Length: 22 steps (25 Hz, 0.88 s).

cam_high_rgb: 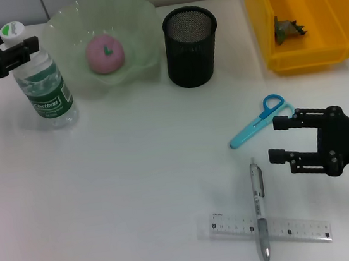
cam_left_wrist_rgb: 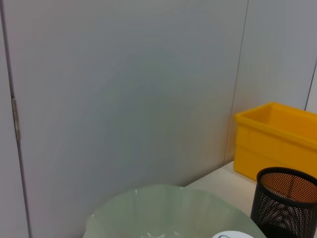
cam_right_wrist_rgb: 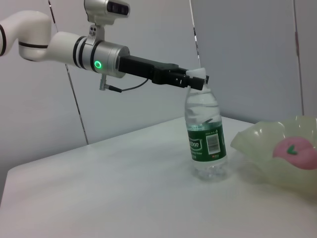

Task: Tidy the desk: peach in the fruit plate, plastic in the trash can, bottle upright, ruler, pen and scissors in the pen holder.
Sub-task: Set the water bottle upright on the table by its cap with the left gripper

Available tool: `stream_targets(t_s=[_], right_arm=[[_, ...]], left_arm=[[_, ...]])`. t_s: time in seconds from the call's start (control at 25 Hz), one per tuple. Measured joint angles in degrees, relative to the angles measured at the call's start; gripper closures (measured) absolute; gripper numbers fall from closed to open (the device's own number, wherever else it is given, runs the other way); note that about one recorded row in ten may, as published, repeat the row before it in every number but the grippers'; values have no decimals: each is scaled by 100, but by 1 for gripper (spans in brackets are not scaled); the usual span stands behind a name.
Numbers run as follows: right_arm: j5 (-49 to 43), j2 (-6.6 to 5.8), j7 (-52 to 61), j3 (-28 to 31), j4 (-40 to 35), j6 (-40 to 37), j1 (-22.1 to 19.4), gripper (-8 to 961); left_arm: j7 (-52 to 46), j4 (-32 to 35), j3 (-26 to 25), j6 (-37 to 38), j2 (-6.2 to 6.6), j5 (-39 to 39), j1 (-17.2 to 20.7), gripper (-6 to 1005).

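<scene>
The left gripper [cam_high_rgb: 24,46] has its jaws closed on the neck of the bottle [cam_high_rgb: 44,83], just under the white cap. The bottle stands upright on the table [cam_high_rgb: 137,192] beside the fruit plate [cam_high_rgb: 135,20], so a clean finish means parting the jaws slowly and backing straight away without tipping it. The peach [cam_high_rgb: 106,53] already sits in the plate, and the pen holder [cam_high_rgb: 191,45] stands just beyond. Farther right, the right gripper [cam_high_rgb: 282,138] hovers with jaws wide and empty — the scissors [cam_high_rgb: 256,122] just beside them, the pen [cam_high_rgb: 260,212] lying across the ruler [cam_high_rgb: 272,227] nearby.
</scene>
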Motion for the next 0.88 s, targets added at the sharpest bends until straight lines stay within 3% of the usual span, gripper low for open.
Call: stream_targets(t_s=[0.88], right_arm=[[-17, 9, 26, 0, -4, -6, 1, 281]], left_arm=[[166, -188, 16, -132, -24, -50, -69, 434]])
